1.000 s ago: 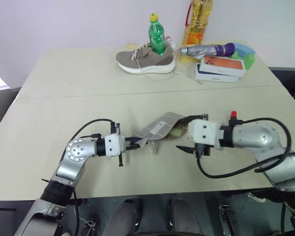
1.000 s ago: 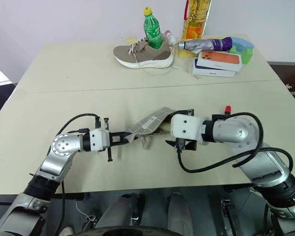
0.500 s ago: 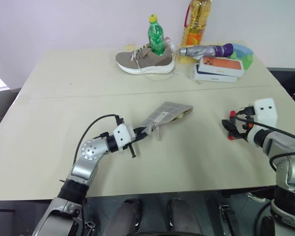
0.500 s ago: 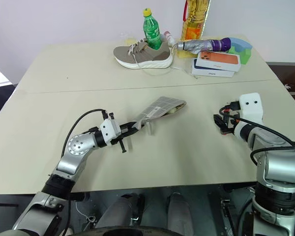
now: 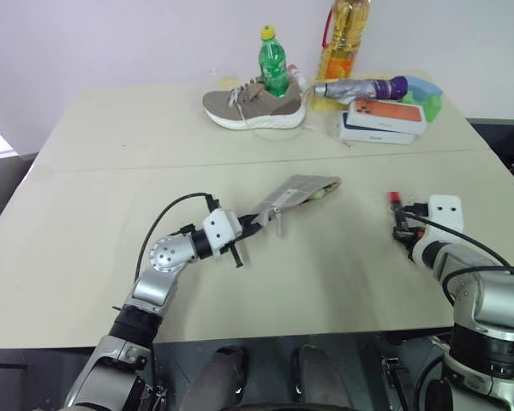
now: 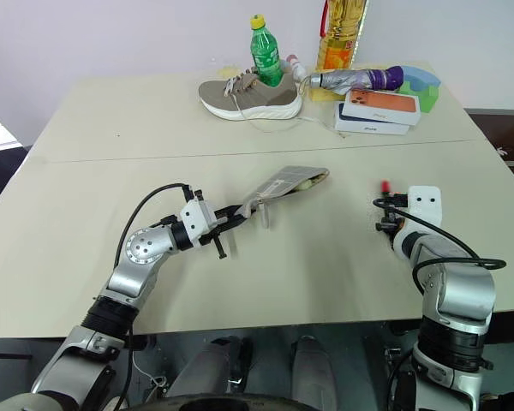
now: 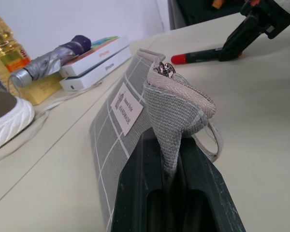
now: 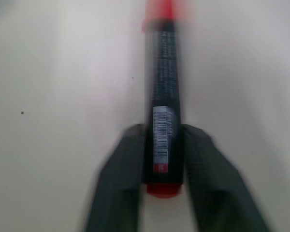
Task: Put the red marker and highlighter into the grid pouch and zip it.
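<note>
Between the right jaws lies the red marker (image 8: pixel 163 96), its barrel running straight out along them; the jaws have closed in against it on both sides, gripping near its tail end while it seems to rest on the worktop (image 5: pixel 111 214). That in-line hold probably suits a nose-first slide into an opening.

Pinched flat in the left jaws, which are fully closed, is one corner of the grid pouch (image 5: pixel 300 190). It is held up at a slant so that its unzipped mouth faces the robot's right side, with the zip pull (image 7: pixel 166 70) at the top edge and the cord loop (image 7: pixel 213 140) hanging free. Something pale yellow shows in the mouth (likely the highlighter (image 5: pixel 324 192), already inside). Pouch and marker are well apart.

A second ago the right jaws stood wide at the pouch mouth; half a second ago they were wide beside the marker, far to the right, and now they have narrowed onto it. Meanwhile the left arm has swung the pouch a little forward and inward, its grip unchanged.
</note>
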Controlling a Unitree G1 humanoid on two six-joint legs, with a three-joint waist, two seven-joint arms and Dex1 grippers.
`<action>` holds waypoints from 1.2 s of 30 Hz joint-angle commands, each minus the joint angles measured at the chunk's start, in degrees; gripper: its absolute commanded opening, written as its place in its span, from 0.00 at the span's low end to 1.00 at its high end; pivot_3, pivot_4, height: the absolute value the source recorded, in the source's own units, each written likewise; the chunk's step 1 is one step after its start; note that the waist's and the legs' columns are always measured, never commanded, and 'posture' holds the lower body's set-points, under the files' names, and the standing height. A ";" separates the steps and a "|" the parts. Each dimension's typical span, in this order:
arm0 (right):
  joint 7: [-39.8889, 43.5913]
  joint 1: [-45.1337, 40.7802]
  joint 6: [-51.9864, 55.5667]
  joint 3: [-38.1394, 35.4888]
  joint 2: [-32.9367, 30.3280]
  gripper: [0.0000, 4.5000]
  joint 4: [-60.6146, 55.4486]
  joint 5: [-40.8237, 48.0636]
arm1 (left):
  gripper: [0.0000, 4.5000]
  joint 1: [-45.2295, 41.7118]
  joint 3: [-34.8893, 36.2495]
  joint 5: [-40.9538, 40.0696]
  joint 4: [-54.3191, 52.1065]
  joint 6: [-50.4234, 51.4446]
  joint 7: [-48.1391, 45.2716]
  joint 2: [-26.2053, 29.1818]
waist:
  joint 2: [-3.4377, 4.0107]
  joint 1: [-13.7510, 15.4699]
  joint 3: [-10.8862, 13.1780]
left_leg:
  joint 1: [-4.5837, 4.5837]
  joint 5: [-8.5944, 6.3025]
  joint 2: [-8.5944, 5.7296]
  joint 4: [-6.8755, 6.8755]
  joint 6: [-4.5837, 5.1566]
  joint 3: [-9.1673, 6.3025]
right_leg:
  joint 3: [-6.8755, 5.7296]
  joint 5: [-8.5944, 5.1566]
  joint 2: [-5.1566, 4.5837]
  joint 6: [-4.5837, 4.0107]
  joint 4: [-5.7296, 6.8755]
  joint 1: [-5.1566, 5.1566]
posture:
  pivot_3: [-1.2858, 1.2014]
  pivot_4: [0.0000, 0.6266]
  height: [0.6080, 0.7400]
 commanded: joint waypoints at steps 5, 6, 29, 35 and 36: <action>15.21 5.22 -29.60 19.67 -25.18 0.09 -8.80 -8.60 | 0.00 -1.80 2.92 -1.85 0.10 0.08 0.33 0.70 | 0.01 -0.02 0.01 | -0.01 -0.01 0.00 -0.01 0.02 0.03 | -0.02 -0.01 0.01 0.02 -0.02 -0.04 | 0.52 0.24 1.00; 17.20 6.01 -32.72 20.47 -27.52 0.09 -9.62 -8.86 | 0.00 -2.17 3.18 -1.98 0.39 0.10 0.37 0.63 | 0.00 -0.01 0.02 | -0.02 -0.01 0.00 -0.04 0.02 0.06 | -0.01 -0.02 0.00 0.03 -0.02 -0.06 | 0.52 0.24 1.00; 24.58 5.19 -41.13 17.04 -28.48 0.09 -11.42 -5.89 | 0.00 -3.11 2.80 -1.49 1.94 -1.68 -1.03 0.39 | -0.16 0.12 0.07 | -0.02 -0.02 0.01 0.08 0.04 0.05 | -0.02 -0.02 -0.01 0.04 -0.10 0.06 | 0.52 0.24 1.00; 25.50 5.64 -41.60 17.97 -29.17 0.09 -11.59 -6.85 | 0.00 -2.56 2.59 -1.53 1.25 -1.78 -1.23 0.37 | -0.16 0.12 0.07 | -0.02 -0.03 0.01 0.08 0.05 0.05 | -0.02 -0.02 -0.01 0.04 -0.10 0.06 | 0.52 0.24 1.00; 25.63 5.71 -41.69 18.15 -29.26 0.09 -11.64 -7.06 | 0.00 -2.44 2.49 -1.51 1.08 -1.83 -1.30 0.37 | -0.16 0.12 0.07 | -0.02 -0.03 0.01 0.08 0.05 0.05 | -0.02 -0.02 -0.02 0.04 -0.10 0.06 | 0.52 0.24 1.00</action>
